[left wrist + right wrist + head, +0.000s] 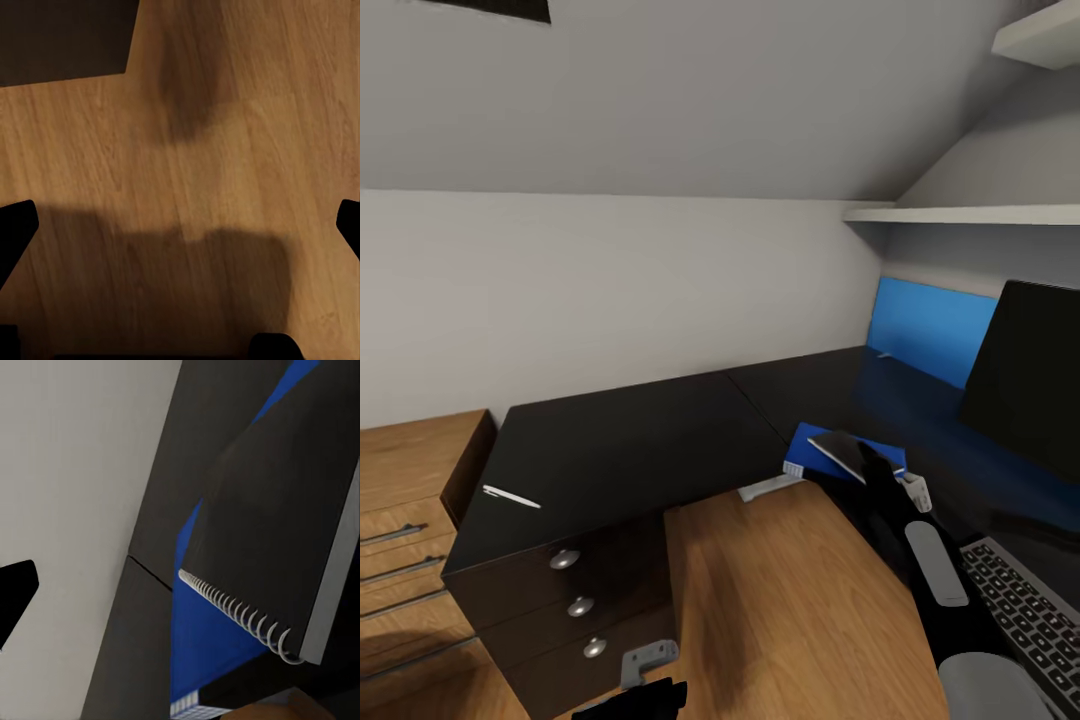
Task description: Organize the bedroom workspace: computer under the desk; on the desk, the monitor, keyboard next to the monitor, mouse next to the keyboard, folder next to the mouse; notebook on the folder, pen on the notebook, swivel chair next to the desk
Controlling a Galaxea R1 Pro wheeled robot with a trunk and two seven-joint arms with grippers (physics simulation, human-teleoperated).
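The black desk (pixel 630 450) runs along the wall to its blue back panel (pixel 930 335). At the right stands the monitor (pixel 1025 385), with the keyboard (pixel 1025 610) in front of it. The blue folder (pixel 810 450) lies at the desk's front edge. A dark spiral notebook (pixel 838 450) (pixel 277 532) sits tilted over the folder (pixel 202 637). My right gripper (pixel 875 468) is at the notebook and open; one black finger (pixel 15 592) stands apart, while the notebook hides the other. A white pen (pixel 510 496) lies on the desk's left end. My left gripper (pixel 655 688) (pixel 180 225) hangs open over the floor.
An oak drawer unit (pixel 410 490) stands at the left, against the desk's black drawers (pixel 565 585) with round knobs. Wooden floor (pixel 780 610) fills the desk's inner corner. White shelves (pixel 960 213) hang over the monitor. A white desk foot (pixel 765 488) rests on the floor.
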